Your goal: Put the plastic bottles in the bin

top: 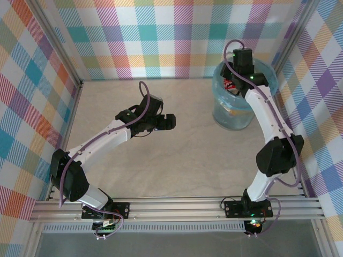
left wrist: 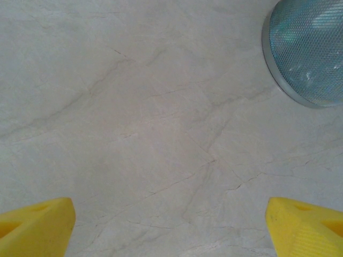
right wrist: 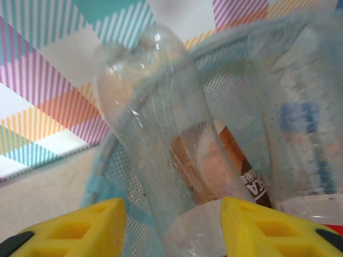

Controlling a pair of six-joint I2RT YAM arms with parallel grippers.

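The left arm (top: 102,142) reaches from its base at 7 o'clock toward the middle of the tabletop (top: 177,160), elbow bent. Its left hand (top: 167,122) points toward 3 o'clock and hangs above bare surface. In the left wrist view its yellow fingers (left wrist: 37,225) stand wide apart at the lower corners with nothing between them, and the bin (left wrist: 308,51) shows at 2 o'clock.

The right arm (top: 268,123) rises from its base at 5 o'clock, folds at the elbow and stretches toward 12 o'clock, so its wrist sits over the mouth of the bin, which stands at 1 o'clock on the tabletop. In the right wrist view the right hand (right wrist: 174,230) is partly open around a clear bottle (right wrist: 161,107) that leans over the bin's rim with its rounded base away from the camera. The finger (right wrist: 257,225) at 5 o'clock lies against the bottle, while the other finger has a narrow gap beside it. I cannot tell whether the bottle is truly gripped. Inside the bin, a brown-labelled bottle (right wrist: 236,155) lies behind it and a blue-labelled bottle (right wrist: 300,134) lies at 3 o'clock.
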